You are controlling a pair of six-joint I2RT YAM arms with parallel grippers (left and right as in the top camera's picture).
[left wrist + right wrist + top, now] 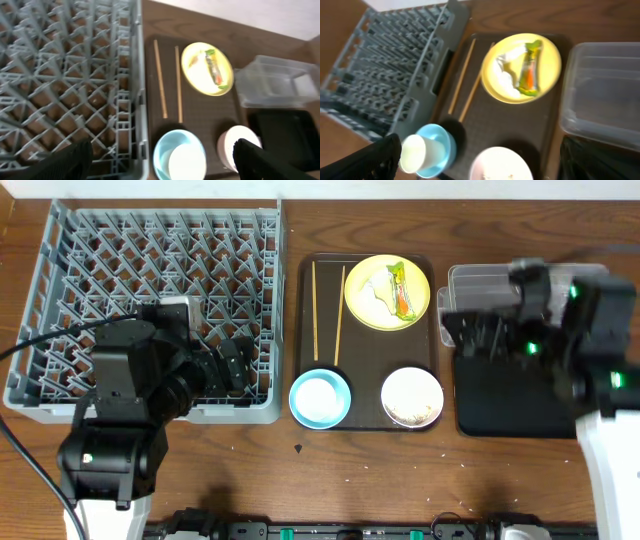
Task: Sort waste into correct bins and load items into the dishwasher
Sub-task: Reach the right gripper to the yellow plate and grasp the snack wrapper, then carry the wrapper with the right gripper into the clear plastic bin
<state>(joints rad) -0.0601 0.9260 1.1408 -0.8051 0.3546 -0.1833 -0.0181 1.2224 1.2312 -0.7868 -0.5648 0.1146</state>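
Observation:
The yellow plate (366, 310) holds the crumpled white paper (372, 292) and the orange-and-green wrapper (402, 296). Two chopsticks (315, 310) lie left of it. The cream cup (318, 396) sits in the light blue bowl (342, 402). The white bowl (412, 396) holds rice-like grains. All rest on the dark brown serving tray (365, 350). My left gripper (232, 365) is open and empty over the grey dish rack's (150, 280) front right corner. My right gripper (468, 330) is open and empty over the clear tub (480, 280) and the black tray (510, 405).
The rack fills the left side of the wooden table (300, 480). The tub and the black tray stand at the right, beside the serving tray. The left arm's cable (20, 350) runs across the rack's left edge.

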